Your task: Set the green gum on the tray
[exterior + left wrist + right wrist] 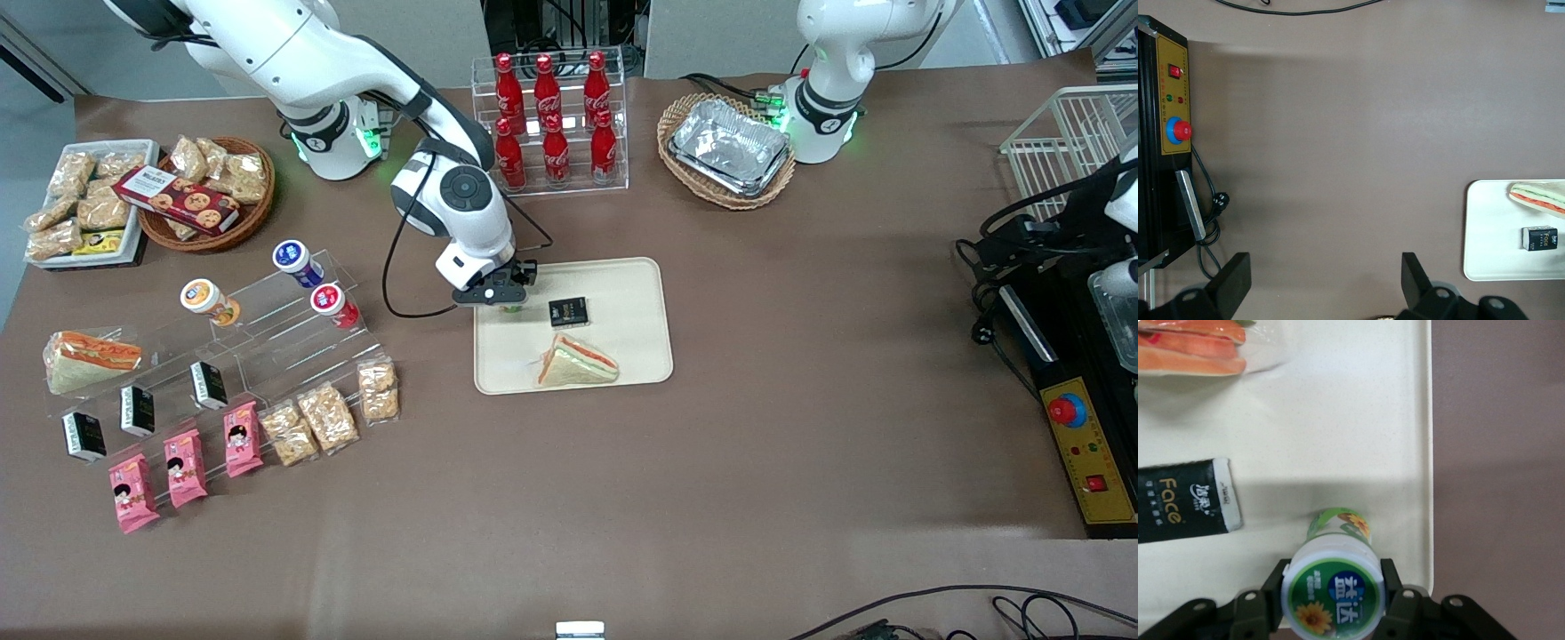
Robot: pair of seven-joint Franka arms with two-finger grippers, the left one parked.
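Note:
The green gum [1333, 587] is a green canister with a white lid and a green flower label. My right gripper [1333, 597] is shut on it, one finger [1277, 590] on each side of the lid. Its base is at or just above the beige tray [1338, 420], close to the tray's rim. In the front view the gripper [508, 298] is over the tray's [631, 293] corner toward the working arm's end, farthest from the camera. Only a sliver of the gum [510, 308] shows under it.
A black packet [568, 312] and a wrapped sandwich [576, 363] lie on the tray beside the gum. A clear stand toward the working arm's end holds blue [296, 261], red [334, 304] and orange [207, 300] canisters. A rack of cola bottles [549, 120] stands farther back.

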